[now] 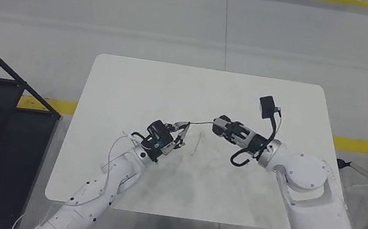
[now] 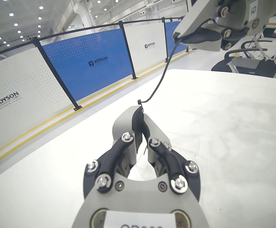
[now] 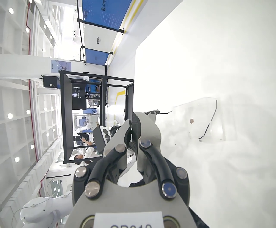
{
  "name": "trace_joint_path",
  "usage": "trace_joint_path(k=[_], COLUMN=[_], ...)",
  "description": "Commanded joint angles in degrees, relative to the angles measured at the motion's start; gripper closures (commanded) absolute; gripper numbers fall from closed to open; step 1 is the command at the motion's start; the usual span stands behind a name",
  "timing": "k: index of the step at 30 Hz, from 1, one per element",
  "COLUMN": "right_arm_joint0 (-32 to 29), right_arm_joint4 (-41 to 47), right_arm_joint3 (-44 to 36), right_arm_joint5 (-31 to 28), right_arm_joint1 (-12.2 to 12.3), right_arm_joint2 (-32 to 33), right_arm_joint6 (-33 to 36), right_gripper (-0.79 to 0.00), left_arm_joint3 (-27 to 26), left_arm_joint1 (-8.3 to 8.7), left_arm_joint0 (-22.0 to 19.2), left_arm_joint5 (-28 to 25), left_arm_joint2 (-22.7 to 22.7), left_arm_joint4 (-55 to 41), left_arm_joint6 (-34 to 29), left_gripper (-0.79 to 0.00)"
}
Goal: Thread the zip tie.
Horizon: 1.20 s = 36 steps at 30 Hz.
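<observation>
The left pincer (image 2: pixel 140 111) is clamping shut on the zip tie (image 2: pixel 160 78) just behind its head (image 2: pixel 139 101), which is poking out past the fingertips above the middle of the tabletop (image 1: pixel 137 94). The right pincer (image 2: pixel 177 37), just to the right, is pinching the zip tie's other end with its fingers together. Between them the zip tie is hanging in an open arc, off the surface. Both ends are being held, and that other end is sitting well apart from the head, already threaded through it and pulled out to the right. What is remaining is finishing the pull and letting go.
</observation>
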Motion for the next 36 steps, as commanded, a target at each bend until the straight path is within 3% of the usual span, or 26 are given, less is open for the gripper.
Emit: trace_joint_path(k=[1,17,36], right_arm_joint0=[0.16,0.52,-0.8], right_arm_joint4=[0.42,2.9,-0.61], right_arm_joint3=[0.18,0.95,-1.04], right_arm_joint5=[0.13,-0.53,1.94], right_arm_joint1=[-0.02,-0.12,0.65], right_arm_joint2=[-0.06,-0.24,0.75], right_arm_joint6=[-0.03,-0.71,0.57], right_gripper=[0.0,0.0,0.0], left_arm_joint3=[0.04,0.23,-0.8], left_arm_joint1=[-0.03,-0.25,-0.6], left_arm_joint0=[-0.02,-0.03,1.16], left_arm_joint5=[-0.01,0.04,3.37], left_arm_joint2=[-0.02,-0.34,-2.06], left_arm_joint4=[0.02,-0.19,-2.66], left_arm_joint6=[0.02,0.26,1.6], left_gripper=[0.0,0.0,0.0])
